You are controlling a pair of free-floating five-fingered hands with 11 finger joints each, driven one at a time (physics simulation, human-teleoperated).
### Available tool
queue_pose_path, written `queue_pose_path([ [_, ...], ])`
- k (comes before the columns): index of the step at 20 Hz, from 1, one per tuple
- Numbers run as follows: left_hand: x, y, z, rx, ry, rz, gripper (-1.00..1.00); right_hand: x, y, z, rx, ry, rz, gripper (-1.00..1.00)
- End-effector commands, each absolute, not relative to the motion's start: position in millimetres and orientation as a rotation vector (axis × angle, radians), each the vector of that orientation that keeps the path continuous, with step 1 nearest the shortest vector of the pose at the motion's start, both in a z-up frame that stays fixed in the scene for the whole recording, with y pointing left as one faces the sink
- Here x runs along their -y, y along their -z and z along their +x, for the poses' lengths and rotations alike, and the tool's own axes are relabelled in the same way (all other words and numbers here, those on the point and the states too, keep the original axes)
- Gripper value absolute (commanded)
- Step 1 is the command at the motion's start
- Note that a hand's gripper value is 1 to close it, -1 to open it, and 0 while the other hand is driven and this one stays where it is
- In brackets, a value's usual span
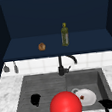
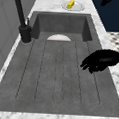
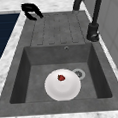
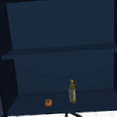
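Left robot hand (image 1: pixel 35 99) hovers over the grey ribbed drainboard (image 1: pixel 43 88), fingers curled, holding nothing. Right robot hand (image 1: pixel 106 103) sits near the white round plate (image 1: pixel 86 97); finger state indeterminable.

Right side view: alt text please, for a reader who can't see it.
A white plate carrying a small red strawberry lies in the grey sink basin. Behind it, a black hand with curled fingers hovers at the draining board's far corner; a black faucet stands right.

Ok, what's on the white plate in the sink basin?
On the white plate lies one small red piece, likely a strawberry, toward its far side. The front view's red sphere covers the plate's left edge; whatever lies beneath the plate is hidden.
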State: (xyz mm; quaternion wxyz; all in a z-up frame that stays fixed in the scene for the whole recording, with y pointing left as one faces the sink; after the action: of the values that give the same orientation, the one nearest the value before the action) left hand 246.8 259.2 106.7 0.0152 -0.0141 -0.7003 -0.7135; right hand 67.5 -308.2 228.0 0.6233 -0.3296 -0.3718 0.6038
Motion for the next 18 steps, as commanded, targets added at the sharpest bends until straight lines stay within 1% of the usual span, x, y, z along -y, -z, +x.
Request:
queue_pose_path([
  [1,-259,-107,247,2.179,2.22,-0.044,0.0,306,-227,62,0.86,-1.384,-0.763,-1.0],
  [9,-259,-107,247,2.179,2.22,-0.044,0.0,308,-241,46,0.894,-1.375,-0.814,-1.0],
  [18,-259,-107,247,2.179,2.22,-0.044,0.0,295,-253,14,0.9,-1.364,-0.796,-1.0],
])
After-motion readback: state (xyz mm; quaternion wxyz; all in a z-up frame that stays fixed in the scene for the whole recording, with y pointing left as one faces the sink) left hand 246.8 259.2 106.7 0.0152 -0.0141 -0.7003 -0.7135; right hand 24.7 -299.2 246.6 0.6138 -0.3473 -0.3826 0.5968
